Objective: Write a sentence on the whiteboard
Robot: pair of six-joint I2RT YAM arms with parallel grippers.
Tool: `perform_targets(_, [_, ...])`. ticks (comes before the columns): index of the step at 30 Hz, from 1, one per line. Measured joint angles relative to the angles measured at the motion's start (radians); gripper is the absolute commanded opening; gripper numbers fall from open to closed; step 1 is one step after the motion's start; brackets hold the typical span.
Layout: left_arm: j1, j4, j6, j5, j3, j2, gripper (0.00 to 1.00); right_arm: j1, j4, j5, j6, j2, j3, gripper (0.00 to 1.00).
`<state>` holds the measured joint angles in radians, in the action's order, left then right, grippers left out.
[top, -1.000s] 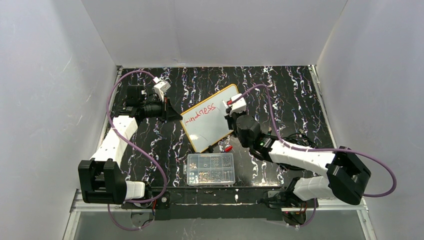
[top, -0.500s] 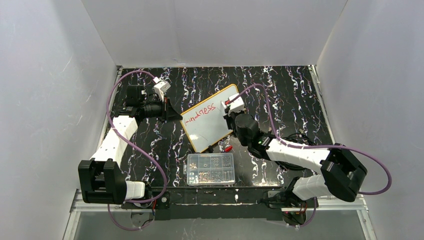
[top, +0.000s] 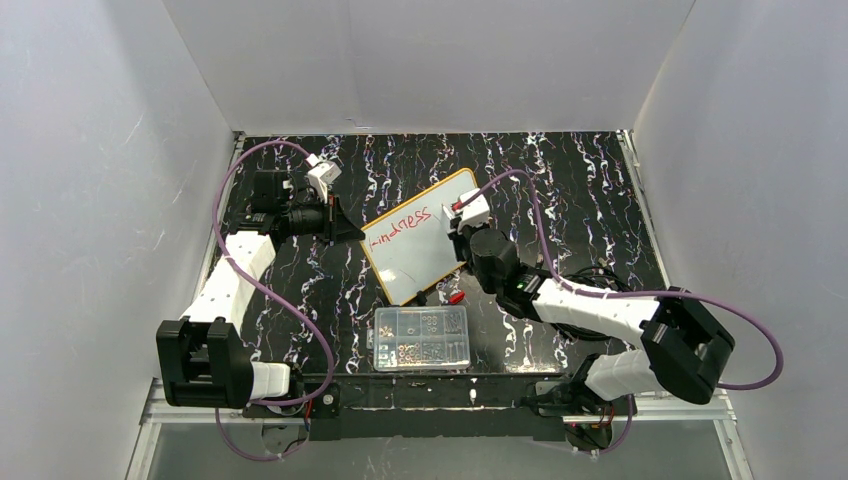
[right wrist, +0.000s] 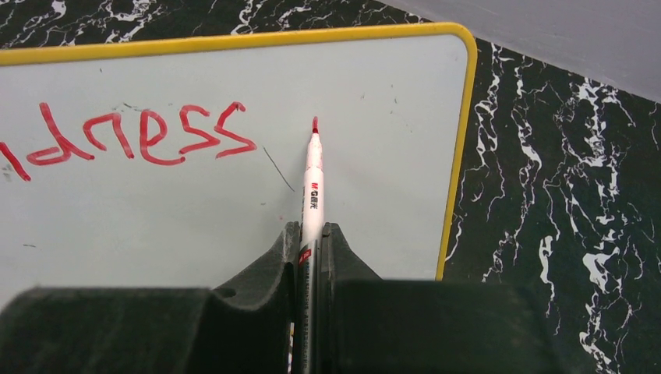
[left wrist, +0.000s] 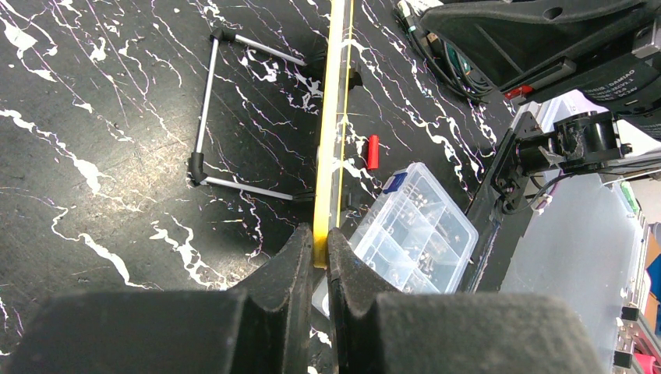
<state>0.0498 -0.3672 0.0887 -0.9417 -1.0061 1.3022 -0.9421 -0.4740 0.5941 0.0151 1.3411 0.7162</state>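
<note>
Since a second ago the right arm's elbow has slid a little toward the left of the top view, and its wrist has edged the same way. Over the last half second the right gripper shifts only a little, and the left arm sits where it did.

The whiteboard [top: 425,255] is at the centre of the top view on the black marbled table [top: 570,190], turned so its long sides run from lower left to upper right. The left gripper [top: 355,233] is closed on the yellow rim at the board's left edge. From the left wrist the two fingers pinch that rim [left wrist: 334,117] edge-on, and a thin wire frame [left wrist: 204,117] lies on the table left of it, meeting it at black feet.

The right gripper [top: 462,238] is at the board's right side, clamped on a red marker [right wrist: 312,187] that points up the right wrist frame. The marker's tip sits just right of the last letter of the sentence [right wrist: 148,136] — whether it touches the surface I cannot tell. So far the red writing reads "kindness", along the board's upper edge in the top view.

A clear compartment box [top: 421,338] sits below the board in the top view, and a small red cap [top: 456,297] lies between the two — close to the board's lower corner.
</note>
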Motion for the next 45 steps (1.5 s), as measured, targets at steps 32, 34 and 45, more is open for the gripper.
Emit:
perform_targets(32, [0.0, 0.0, 0.0, 0.0, 0.0, 0.0, 0.0, 0.0, -0.008, 0.002, -0.042, -0.016, 0.013, 0.01])
perform_targets(34, [0.0, 0.0, 0.0, 0.0, 0.0, 0.0, 0.0, 0.0, -0.013, 0.002, -0.046, -0.005, 0.014, 0.01])
perform_targets(45, [0.0, 0.0, -0.003, 0.004, 0.0, 0.0, 0.0, 0.0, -0.042, 0.008, -0.056, 0.026, 0.015, 0.01])
